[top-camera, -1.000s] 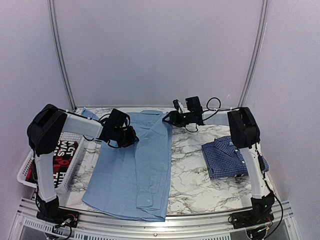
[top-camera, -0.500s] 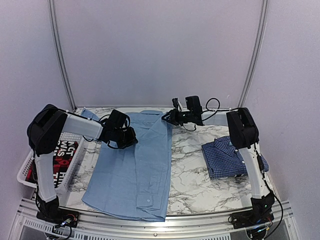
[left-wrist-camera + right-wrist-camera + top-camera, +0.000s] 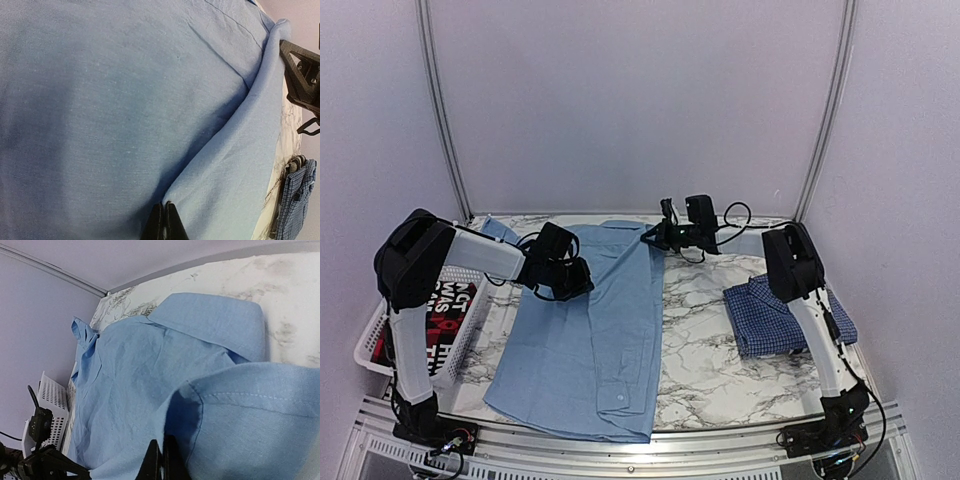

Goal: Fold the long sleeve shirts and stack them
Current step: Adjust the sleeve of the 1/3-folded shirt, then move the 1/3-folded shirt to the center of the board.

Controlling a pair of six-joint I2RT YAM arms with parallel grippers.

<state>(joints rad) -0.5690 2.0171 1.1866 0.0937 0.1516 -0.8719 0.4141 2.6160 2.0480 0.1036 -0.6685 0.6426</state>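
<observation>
- Blue shirt is being seen flat, left of centre on the table, with its collar at the far edge and its long axis running far-to-near.
- It is being pinched tight by the left gripper at the inner edge of its folded-over side and by the right gripper beside the collar.
- Checked shirt is being seen folded at the right edge, likely the stack spot.
- A red-black garment is being held in the basket at the left edge.

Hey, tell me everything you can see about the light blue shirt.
The light blue shirt is plain woven cloth with a collar, spread mostly flat on the marble table, collar at the far end. One long side lies folded over. The left hand and right hand are both shut on its cloth.
</observation>
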